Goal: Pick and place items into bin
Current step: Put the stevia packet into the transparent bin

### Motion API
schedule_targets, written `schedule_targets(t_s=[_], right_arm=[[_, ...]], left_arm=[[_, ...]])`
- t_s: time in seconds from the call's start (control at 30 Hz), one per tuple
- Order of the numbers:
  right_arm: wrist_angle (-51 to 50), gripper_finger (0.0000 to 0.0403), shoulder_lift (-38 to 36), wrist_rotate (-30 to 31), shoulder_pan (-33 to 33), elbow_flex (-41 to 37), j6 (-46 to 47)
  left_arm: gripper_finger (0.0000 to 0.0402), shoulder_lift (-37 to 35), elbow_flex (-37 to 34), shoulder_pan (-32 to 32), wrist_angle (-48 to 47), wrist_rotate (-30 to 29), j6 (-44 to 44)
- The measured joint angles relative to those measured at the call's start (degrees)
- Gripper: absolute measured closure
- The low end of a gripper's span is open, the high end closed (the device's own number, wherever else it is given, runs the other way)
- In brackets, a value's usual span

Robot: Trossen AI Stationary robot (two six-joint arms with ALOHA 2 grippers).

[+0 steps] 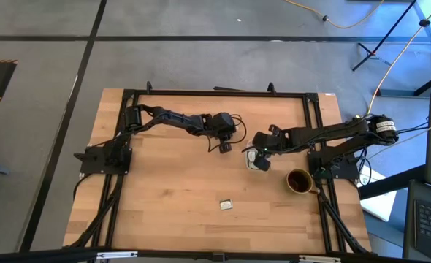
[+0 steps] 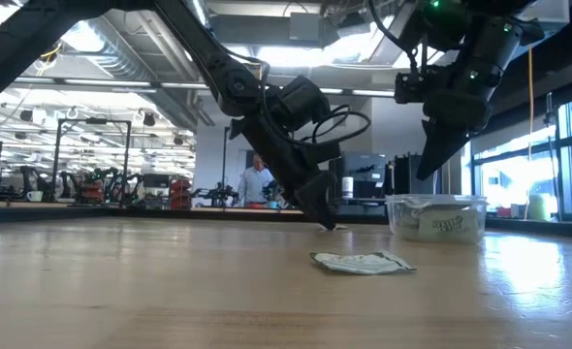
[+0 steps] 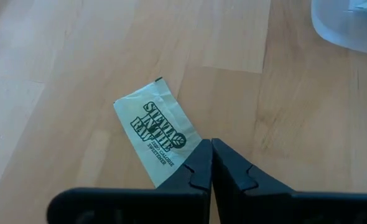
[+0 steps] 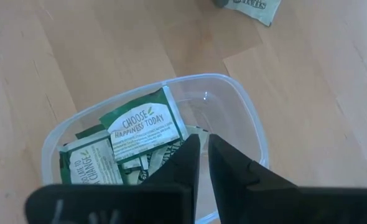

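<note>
A pale green and white packet (image 3: 155, 130) lies flat on the wood, and my left gripper (image 3: 211, 144) is shut right at one of its corners, low over the table (image 2: 330, 223) near the middle (image 1: 226, 147). The clear bin (image 4: 233, 87) stands to the right of it (image 1: 258, 162) and holds several packets (image 4: 143, 124). My right gripper (image 4: 203, 140) hangs over the bin (image 2: 429, 170), shut but for a sliver, with nothing between its fingers. Another packet (image 1: 226, 205) lies alone toward the near edge (image 2: 361, 262). My left gripper comes down slanting from above, with its shut fingertips at one corner of the packet (image 3: 193, 146). One finger (image 3: 193, 168) hides that corner, so I cannot tell whether the packet is pinched or only touched. The packet lies flat on the table.
A dark brown mug (image 1: 298, 180) stands right of the bin, near the right arm's base. Bare wood stretches to the left and near sides. A black frame (image 1: 215, 93) runs along the table's far edge and sides. A person (image 2: 257, 179) stands far off in the room.
</note>
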Motion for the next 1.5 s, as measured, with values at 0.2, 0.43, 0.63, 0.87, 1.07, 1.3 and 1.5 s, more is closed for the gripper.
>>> schedule_targets(t_s=[0.2, 0.43, 0.63, 0.87, 1.07, 1.3, 1.5], right_arm=[[-0.29, 0.0363, 0.0, -0.01, 0.0, 0.0, 0.0], [-0.42, 0.0363, 0.0, -0.02, 0.0, 0.0, 0.0], [-0.48, 0.0364, 0.01, -0.02, 0.0, 0.0, -0.07], [0.09, 0.0364, 0.02, 0.01, 0.65, 0.0, -6.37], [3.69, 0.0364, 0.04, -0.05, 3.47, 0.0, -13.77], [4.82, 0.0364, 0.04, -0.04, 5.58, 0.0, -13.64], [4.85, 0.0364, 0.04, -0.04, 5.86, 0.0, -13.45]], left_arm=[[0.04, -0.94, -0.11, -0.54, -1.79, 4.67, -0.81], [0.04, -1.32, 0.0, -2.63, -6.84, 8.42, -0.96], [0.04, -4.26, -0.47, -5.97, -10.2, 8.96, 0.71], [0.04, -9.97, -0.35, -9.06, -10.15, 7.91, 1.9], [0.04, -12.62, -0.29, -10.42, -10.12, 6.22, 1.99], [0.0375, -11.74, -0.29, -10.6, -12.59, 1.12, 1.11], [0.0329, -9.41, -0.29, -10.59, -12.15, 0.61, 0.03]])
